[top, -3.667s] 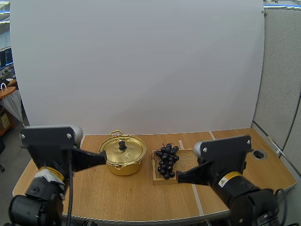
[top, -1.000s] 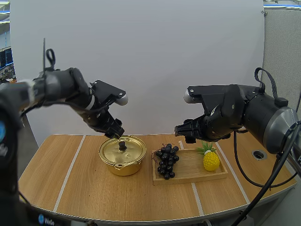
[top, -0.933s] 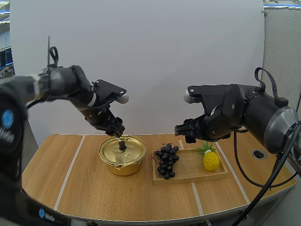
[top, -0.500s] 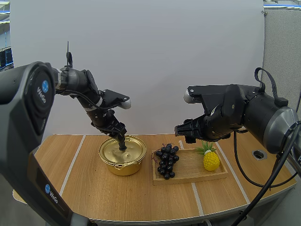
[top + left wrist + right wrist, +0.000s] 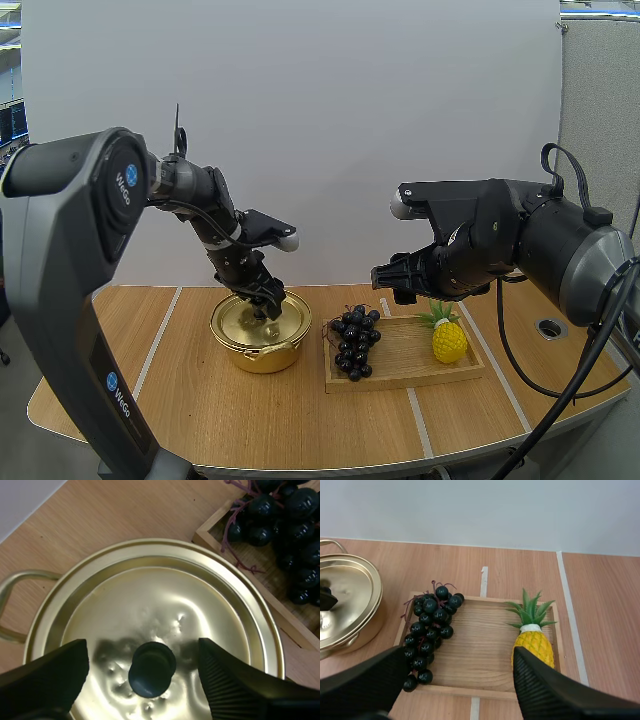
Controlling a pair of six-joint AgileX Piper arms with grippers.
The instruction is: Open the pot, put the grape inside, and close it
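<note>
One pot [image 5: 262, 358], grape bunch [image 5: 355, 342], pineapple [image 5: 448, 341], tray [image 5: 402, 380]

The wooden worktop [image 5: 200, 410] stretched from left to right, crossed from near to far by pale stripes [image 5: 148, 362]. A gold pot [image 5: 258, 358] stood on it left of centre, toward the far edge. Just to its right lay a wooden tray [image 5: 400, 357]. At the far right, a round grommet [image 5: 551, 327] sat in the surface.

I see a pineapple [image 5: 448, 342] sitting at the right end of a wooden tray [image 5: 400, 362], which lies flat on the wooden table [image 5: 250, 420].
</note>
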